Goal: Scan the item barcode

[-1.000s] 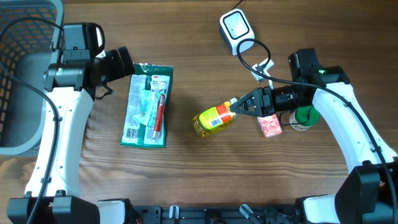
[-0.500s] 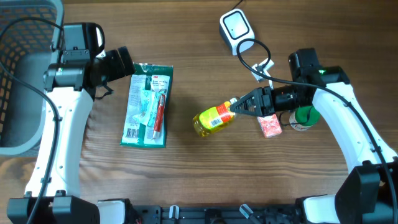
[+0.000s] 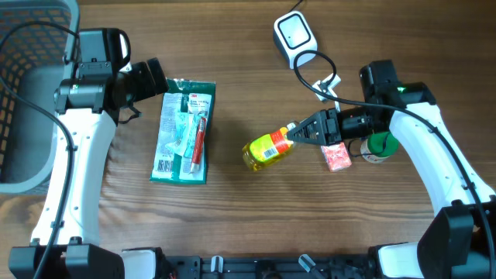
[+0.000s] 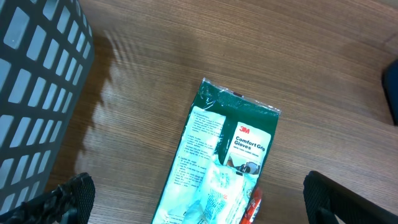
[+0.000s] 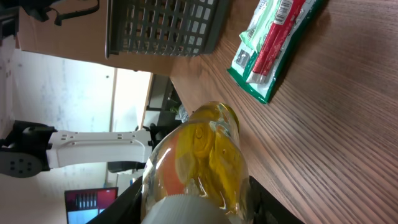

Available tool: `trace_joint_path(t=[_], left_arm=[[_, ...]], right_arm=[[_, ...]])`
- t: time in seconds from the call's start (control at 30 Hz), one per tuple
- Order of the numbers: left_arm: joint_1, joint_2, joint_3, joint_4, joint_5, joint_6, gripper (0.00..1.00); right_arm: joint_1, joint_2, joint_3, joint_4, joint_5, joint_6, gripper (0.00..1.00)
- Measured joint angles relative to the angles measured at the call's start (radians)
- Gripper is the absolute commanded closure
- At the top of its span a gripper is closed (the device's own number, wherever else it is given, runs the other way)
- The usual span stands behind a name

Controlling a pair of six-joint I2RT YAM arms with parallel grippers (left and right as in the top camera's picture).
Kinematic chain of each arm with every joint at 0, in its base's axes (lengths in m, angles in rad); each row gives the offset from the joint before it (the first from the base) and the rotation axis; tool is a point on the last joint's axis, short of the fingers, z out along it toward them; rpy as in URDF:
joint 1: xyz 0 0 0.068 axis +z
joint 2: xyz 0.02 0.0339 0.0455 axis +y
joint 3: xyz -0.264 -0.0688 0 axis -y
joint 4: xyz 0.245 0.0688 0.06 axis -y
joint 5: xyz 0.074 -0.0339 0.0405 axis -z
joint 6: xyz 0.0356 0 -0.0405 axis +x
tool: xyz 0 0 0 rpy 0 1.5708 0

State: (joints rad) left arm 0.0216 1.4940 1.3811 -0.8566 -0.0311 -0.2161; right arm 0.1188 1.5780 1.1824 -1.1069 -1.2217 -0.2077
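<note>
Overhead, we see the right pincer (image 3: 298,133) pinching the yellow bottle (image 3: 267,149) by its neck; bare tabletop (image 3: 232,70) around. The left pincer (image 3: 159,81) is spread at the glove pack (image 3: 184,132) edge.

Place: robot lab staged as shop checkout
Upper centre: barcode scanner (image 3: 294,32) on wooden table (image 3: 232,225)
Upper left: grey basket (image 3: 22,101)
Middle: retail glove pack (image 3: 184,132)

Wooden table (image 3: 232,225); on it a green glove packet (image 3: 184,132); grey basket (image 3: 19,139); white scanner (image 3: 293,32); small red packet (image 3: 336,158).
</note>
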Motion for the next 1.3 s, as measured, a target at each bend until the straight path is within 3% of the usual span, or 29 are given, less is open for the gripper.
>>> trace_joint_path(t=[0.43,0.6,0.93,1.3], left_arm=[[0.0,0.0,0.0,0.0,0.0,0.0,0.0],[0.0,0.0,0.0,0.0,0.0,0.0,0.0],[0.0,0.0,0.0,0.0,0.0,0.0,0.0],[0.0,0.0,0.0,0.0,0.0,0.0,0.0]], right_arm=[[0.0,0.0,0.0,0.0,0.005,0.0,0.62],[0.001,0.0,0.0,0.008,0.097,0.036,0.63],[0.098,0.0,0.0,0.137,0.301,0.248,0.63],[0.234,0.0,0.0,0.163,0.743,0.53,0.66]])
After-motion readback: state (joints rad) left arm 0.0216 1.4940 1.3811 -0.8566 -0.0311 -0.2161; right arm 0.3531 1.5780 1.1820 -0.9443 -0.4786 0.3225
